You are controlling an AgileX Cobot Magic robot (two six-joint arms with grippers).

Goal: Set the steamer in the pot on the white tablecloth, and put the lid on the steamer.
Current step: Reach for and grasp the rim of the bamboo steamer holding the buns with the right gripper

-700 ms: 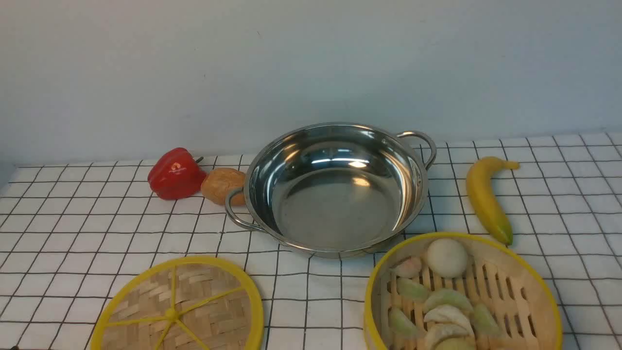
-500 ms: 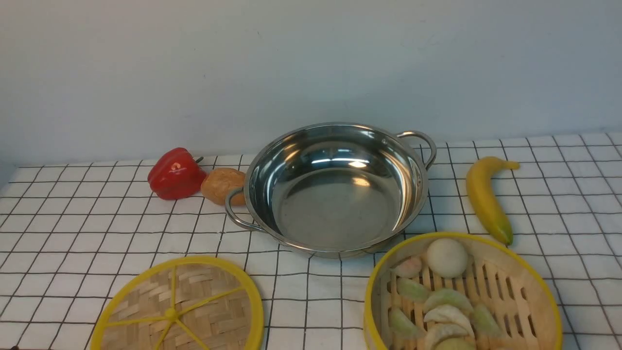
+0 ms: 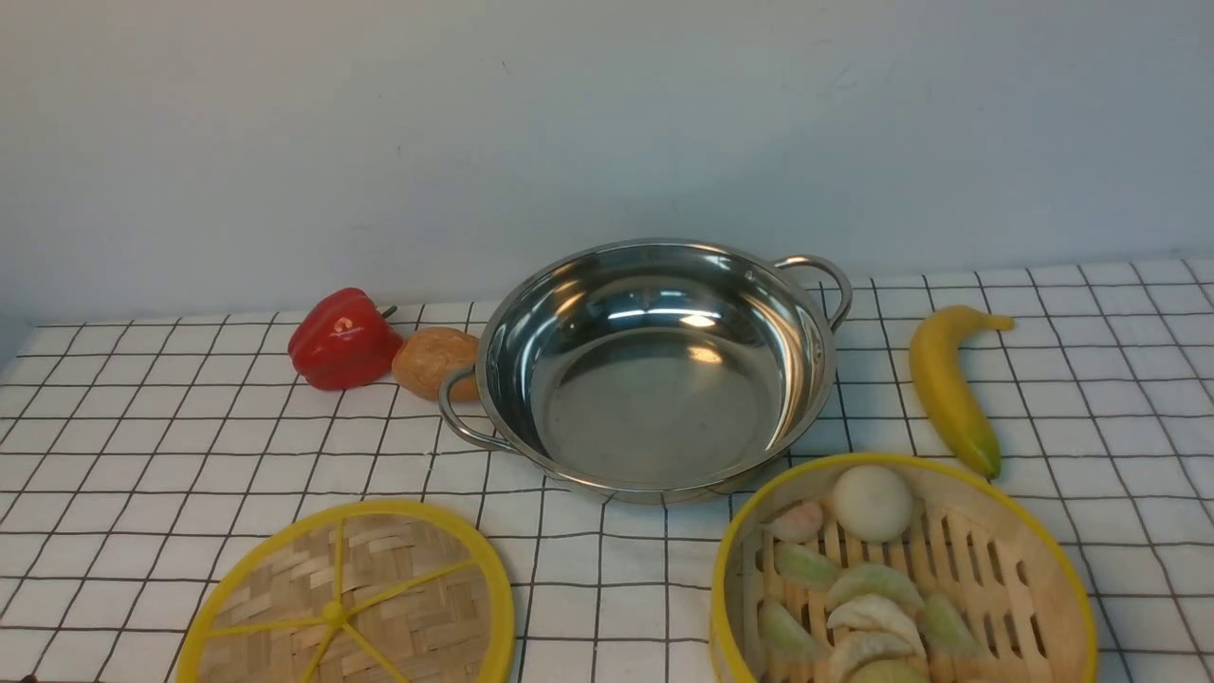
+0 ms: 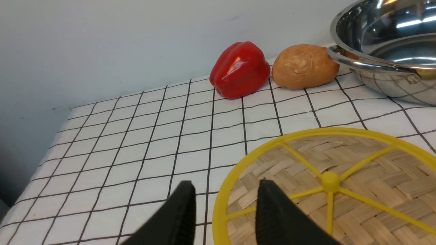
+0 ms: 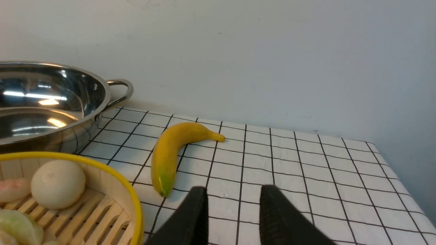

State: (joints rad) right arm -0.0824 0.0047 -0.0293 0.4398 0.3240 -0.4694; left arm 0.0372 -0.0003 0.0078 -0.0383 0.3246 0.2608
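Yellow-rimmed round bamboo steamer (image 3: 996,569) is sitting beside the released right jaws, outside the shiny steel pot (image 3: 654,379). Flat woven-bamboo lid (image 4: 340,204) is lying close by the released left jaws; both placements are awaiting execution.

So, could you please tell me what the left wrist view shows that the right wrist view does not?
Only the left wrist view: the lid, a red pepper, a brown potato and the open left gripper. Only the right wrist view: the steamer holding dumplings and a bun, a banana and the open right gripper. Both: the pot and the white tablecloth.
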